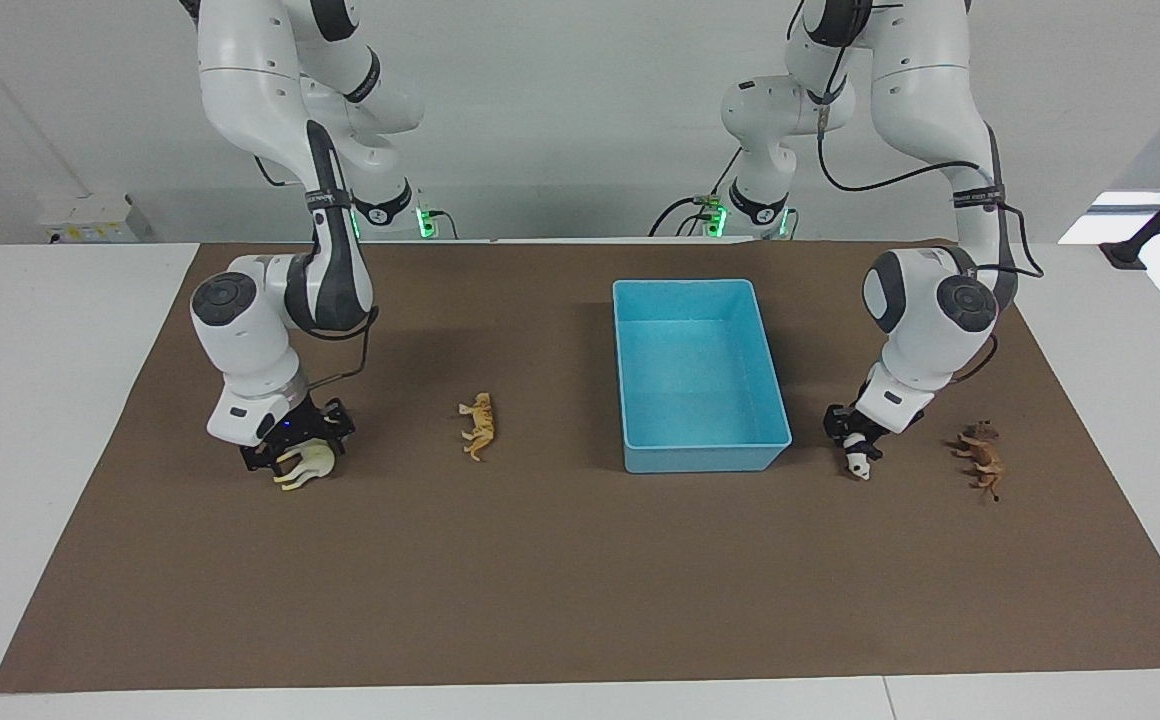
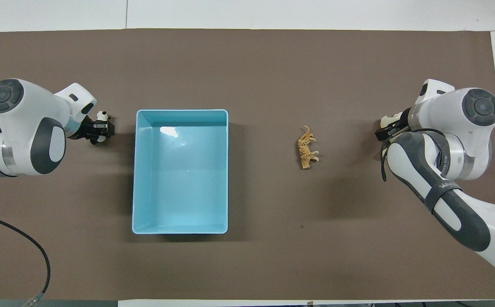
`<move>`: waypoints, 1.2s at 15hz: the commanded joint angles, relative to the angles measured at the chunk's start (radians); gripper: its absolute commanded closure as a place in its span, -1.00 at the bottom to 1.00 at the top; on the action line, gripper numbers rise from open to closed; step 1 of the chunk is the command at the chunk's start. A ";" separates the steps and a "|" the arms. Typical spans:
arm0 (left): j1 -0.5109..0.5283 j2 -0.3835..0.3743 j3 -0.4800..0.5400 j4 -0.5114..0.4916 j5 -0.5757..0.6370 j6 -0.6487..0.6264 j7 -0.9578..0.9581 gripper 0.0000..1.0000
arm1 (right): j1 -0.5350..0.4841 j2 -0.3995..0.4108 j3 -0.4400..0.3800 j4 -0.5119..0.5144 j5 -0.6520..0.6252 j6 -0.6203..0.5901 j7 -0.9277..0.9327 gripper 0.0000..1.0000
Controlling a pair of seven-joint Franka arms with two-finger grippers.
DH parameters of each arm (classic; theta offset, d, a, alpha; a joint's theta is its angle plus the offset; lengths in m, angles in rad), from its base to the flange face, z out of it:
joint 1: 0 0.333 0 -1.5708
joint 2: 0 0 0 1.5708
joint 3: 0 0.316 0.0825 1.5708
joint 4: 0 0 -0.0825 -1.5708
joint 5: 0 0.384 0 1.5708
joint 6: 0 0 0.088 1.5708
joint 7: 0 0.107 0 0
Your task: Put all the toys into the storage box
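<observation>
A: Report gripper status.

B: My right gripper (image 1: 298, 457) is open at the cream camel (image 1: 308, 466), just above the brown mat (image 1: 580, 590) at the right arm's end. My left gripper (image 1: 852, 437) is clamped on the panda (image 1: 857, 459), close beside the storage box (image 1: 640, 292).

A: Remaining toys?

B: The tiger (image 1: 479, 425) lies on the mat between the camel and the box. The brown horned animal (image 1: 981, 458) lies at the left arm's end, near the panda. The box holds no toys.
</observation>
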 commanded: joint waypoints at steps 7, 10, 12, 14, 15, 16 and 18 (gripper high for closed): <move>-0.171 -0.077 -0.030 0.280 -0.006 -0.458 -0.440 0.25 | -0.009 -0.005 0.009 -0.029 0.003 0.016 0.096 1.00; -0.311 -0.092 -0.033 0.251 -0.006 -0.449 -0.639 0.24 | -0.006 -0.004 0.012 -0.014 0.003 0.013 0.114 1.00; -0.377 -0.143 -0.033 0.134 -0.006 -0.408 -0.697 0.14 | 0.011 -0.008 0.017 0.009 0.003 -0.001 0.148 1.00; -0.391 -0.174 -0.033 0.044 -0.006 -0.313 -0.698 -0.99 | 0.040 -0.033 0.018 0.064 0.004 -0.074 0.198 1.00; -0.388 -0.175 -0.033 0.039 -0.006 -0.310 -0.696 -1.00 | 0.058 -0.048 0.018 0.097 0.004 -0.120 0.226 1.00; -0.383 -0.175 -0.033 0.044 -0.006 -0.313 -0.696 -1.00 | 0.086 -0.063 0.023 0.129 0.012 -0.168 0.258 1.00; -0.377 -0.175 -0.028 0.050 -0.003 -0.325 -0.695 -1.00 | 0.135 -0.083 0.025 0.184 0.083 -0.252 0.328 1.00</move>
